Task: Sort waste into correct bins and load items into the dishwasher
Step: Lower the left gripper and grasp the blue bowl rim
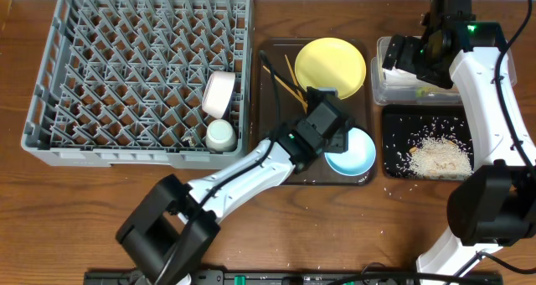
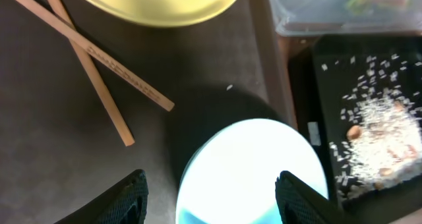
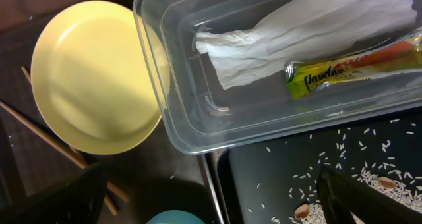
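The left gripper (image 2: 211,181) is hanging with its jaws spread, still above the light-blue bowl (image 1: 352,153), which is sitting on the brown tray (image 1: 272,109) near the yellow plate (image 1: 330,65). The bowl is looking light, rigid and glossy, probably slippery, and its thin rim is offering the surest pinch.
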`<state>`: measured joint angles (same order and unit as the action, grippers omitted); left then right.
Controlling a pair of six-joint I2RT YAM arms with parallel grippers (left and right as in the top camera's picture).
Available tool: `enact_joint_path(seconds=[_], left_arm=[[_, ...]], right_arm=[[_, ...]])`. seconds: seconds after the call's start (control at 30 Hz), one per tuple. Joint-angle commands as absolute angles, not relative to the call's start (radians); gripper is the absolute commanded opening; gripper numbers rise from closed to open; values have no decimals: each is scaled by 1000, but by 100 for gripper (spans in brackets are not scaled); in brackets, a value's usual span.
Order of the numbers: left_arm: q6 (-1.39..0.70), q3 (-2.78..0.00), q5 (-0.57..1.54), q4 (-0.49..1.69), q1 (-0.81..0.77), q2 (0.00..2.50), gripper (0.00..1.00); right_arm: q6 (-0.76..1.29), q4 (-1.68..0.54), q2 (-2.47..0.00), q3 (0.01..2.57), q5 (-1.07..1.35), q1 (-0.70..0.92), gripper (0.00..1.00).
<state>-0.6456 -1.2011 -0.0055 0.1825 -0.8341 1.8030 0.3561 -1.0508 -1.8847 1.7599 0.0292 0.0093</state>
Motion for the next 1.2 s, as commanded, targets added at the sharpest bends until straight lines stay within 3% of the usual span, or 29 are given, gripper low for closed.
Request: enact_joint_path(seconds=[0.0, 0.27, 0.37, 0.6, 0.7, 0.77, 1.17], left_arm=[[-621, -1200, -10, 178, -836, 1885, 64], [-621, -1200, -11, 170, -830, 1968, 63], [-622, -1200, -10, 156, -830, 1994, 51], [-622, -1200, 41, 98, -832, 2077, 44], [-622, -1200, 45, 94, -829, 2089, 28], [-622, -1200, 45, 95, -827, 2084, 8], [-576, -1202, -11, 218, -813, 1884, 7]], right_arm=[[359, -1051, -1865, 1764, 23, 8, 99], [358, -1050, -1865, 1764, 23, 8, 99], [358, -1051, -1865, 1764, 23, 8, 99], [358, -1051, -1865, 1764, 23, 8, 99], [359, -1051, -1865, 1764, 23, 8, 99], [359, -1051, -1865, 1764, 23, 8, 99], [358, -1051, -1865, 1764, 23, 8, 99]])
